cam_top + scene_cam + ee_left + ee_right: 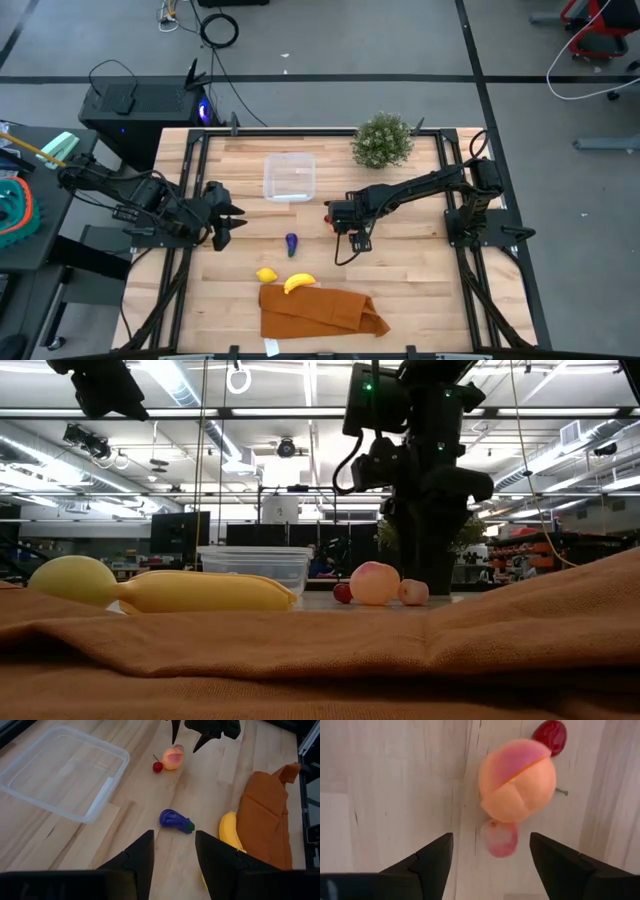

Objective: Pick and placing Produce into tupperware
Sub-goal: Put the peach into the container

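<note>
Peach on the table, cherry touching it; right gripper close by, fingers spread wide, holding nothing. Left gripper also parted and empty, near the eggplant. Tupperware empty.

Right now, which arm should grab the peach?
The right. Its open gripper hangs close to the peach, which lies just beyond the fingertips. The left gripper waits farther off, facing the eggplant.
</note>
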Tool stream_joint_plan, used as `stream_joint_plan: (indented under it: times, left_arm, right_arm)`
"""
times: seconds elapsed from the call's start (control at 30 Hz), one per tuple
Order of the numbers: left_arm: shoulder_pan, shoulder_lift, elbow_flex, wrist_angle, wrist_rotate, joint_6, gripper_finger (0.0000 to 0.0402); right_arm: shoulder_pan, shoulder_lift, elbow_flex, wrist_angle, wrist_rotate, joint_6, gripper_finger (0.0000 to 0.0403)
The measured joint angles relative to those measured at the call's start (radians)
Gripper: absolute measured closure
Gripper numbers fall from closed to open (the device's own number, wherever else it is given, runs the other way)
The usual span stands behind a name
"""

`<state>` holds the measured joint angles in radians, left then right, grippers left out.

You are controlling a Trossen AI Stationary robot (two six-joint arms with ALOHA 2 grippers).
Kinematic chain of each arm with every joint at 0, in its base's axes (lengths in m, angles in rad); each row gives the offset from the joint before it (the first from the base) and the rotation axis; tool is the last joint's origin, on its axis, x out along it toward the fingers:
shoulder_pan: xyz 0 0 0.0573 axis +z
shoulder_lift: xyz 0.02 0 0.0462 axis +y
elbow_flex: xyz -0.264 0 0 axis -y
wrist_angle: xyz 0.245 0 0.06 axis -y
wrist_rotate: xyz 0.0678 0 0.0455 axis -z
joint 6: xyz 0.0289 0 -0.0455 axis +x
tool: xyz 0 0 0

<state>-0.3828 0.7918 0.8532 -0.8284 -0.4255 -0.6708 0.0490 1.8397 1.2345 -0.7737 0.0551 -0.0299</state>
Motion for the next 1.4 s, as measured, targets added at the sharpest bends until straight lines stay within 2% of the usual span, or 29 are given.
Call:
stream_joint_plan:
  times: [0.27, 0.73, 1.4]
  left_arm:
    - [0.0, 0.0, 0.0, 0.0, 0.0, 0.0, 0.0256]
    - [0.0, 0.0, 0.0, 0.001, 0.0, -0.005, 0.0252]
    - [0.0, 0.0, 0.0, 0.001, 0.0, -0.007, 0.0258]
  right_arm:
    - [-0.001, 0.0, 0.0, 0.0, 0.018, 0.0, 0.0114]
    - [-0.001, 0.06, -0.006, 0.014, 0.019, 0.045, 0.0117]
    - [-0.001, 0.063, -0.015, 0.031, 0.019, 0.046, 0.0174]
